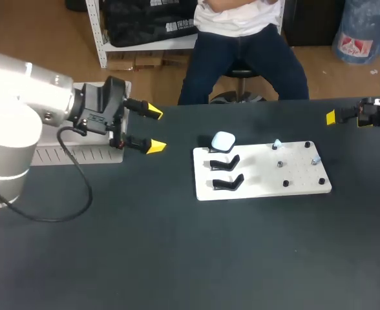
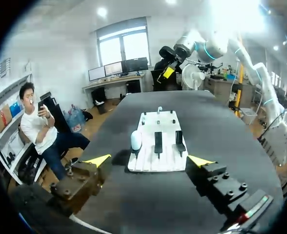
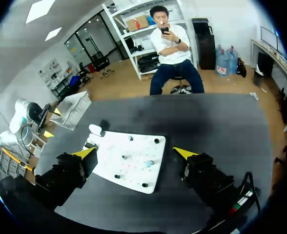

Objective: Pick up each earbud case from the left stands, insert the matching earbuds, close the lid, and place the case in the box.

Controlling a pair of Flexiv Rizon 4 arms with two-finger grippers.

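Note:
A white earbud case [image 1: 223, 141] sits on the farthest of three black stands at the left end of a white board [image 1: 261, 187]. The other two stands [image 1: 225, 163] [image 1: 227, 184] hold nothing. Small earbuds [image 1: 276, 144] [image 1: 316, 159] rest on the board's right half among black pegs. My left gripper [image 1: 154, 129] hovers open to the left of the board, nothing between its fingers. In the left wrist view the left gripper [image 2: 149, 161] faces the case [image 2: 136, 140] ahead. My right gripper [image 1: 346, 119] is at the table's far right; in its own view the right gripper [image 3: 134, 152] is open with the board [image 3: 133, 170] ahead.
A pale box [image 1: 54, 155] lies at the table's left edge, partly under my left arm, and the box [image 3: 72, 108] shows beyond the board in the right wrist view. Dark bare tabletop [image 1: 177, 258] surrounds the board.

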